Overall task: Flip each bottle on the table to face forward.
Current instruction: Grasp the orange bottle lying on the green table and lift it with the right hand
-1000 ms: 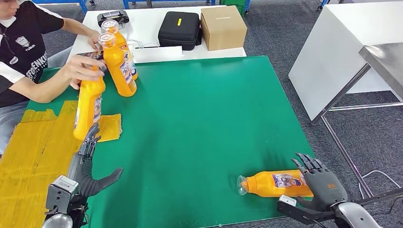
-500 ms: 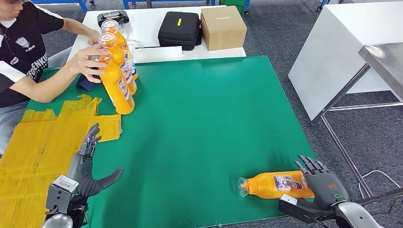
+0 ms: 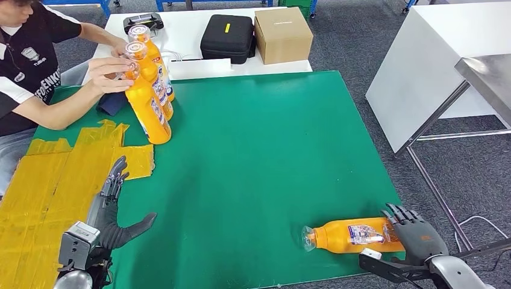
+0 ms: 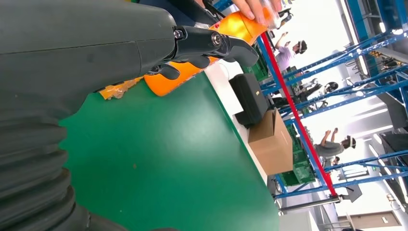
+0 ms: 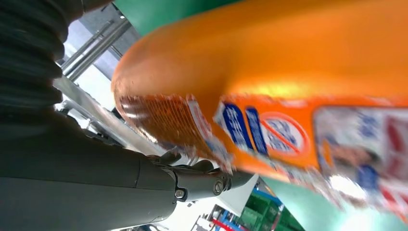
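We find upright bottles (image 3: 150, 99) done; one bottle (image 3: 352, 235) lies unturned beside the spread right hand (image 3: 419, 235); left hand (image 3: 111, 208) spread, idle.

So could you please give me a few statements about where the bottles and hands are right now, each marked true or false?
1. An orange bottle lies on its side on the green mat. True.
2. The left hand holds a bottle. False: it is open, holding nothing.
3. A person's hand touches the standing bottles. True.
4. The cardboard box sits on the green mat. False: it sits on the white table behind.
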